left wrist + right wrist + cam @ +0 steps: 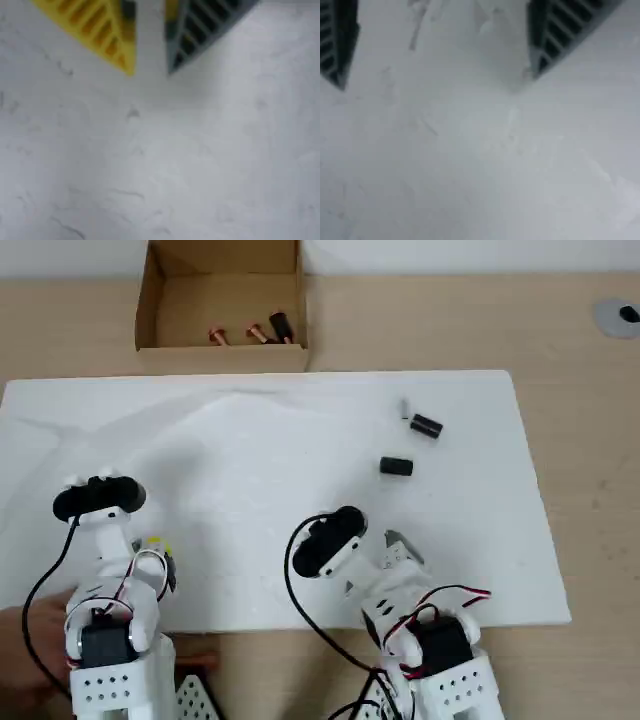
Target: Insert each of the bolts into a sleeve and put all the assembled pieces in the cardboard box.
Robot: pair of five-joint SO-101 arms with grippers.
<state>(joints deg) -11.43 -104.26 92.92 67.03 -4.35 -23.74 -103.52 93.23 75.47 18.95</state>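
The cardboard box [150, 300] stands at the back left and holds two copper-tipped pieces [217, 336] and a black one [281, 325]. On the white mat [250, 460] a black sleeve [426, 426] lies at the back right with a small pale bolt [405, 410] beside it. A second black sleeve [396, 466] lies a little nearer. My right gripper [437, 77] hangs open low over bare mat, short of that sleeve. My left gripper [150, 70] is over bare mat at the front left, its yellow and grey fingertips a narrow gap apart with nothing between them.
The mat's front edge runs just ahead of both arm bases. A grey round fitting [620, 316] sits on the wooden table at the far right corner. Black cables [300, 590] loop beside the right arm.
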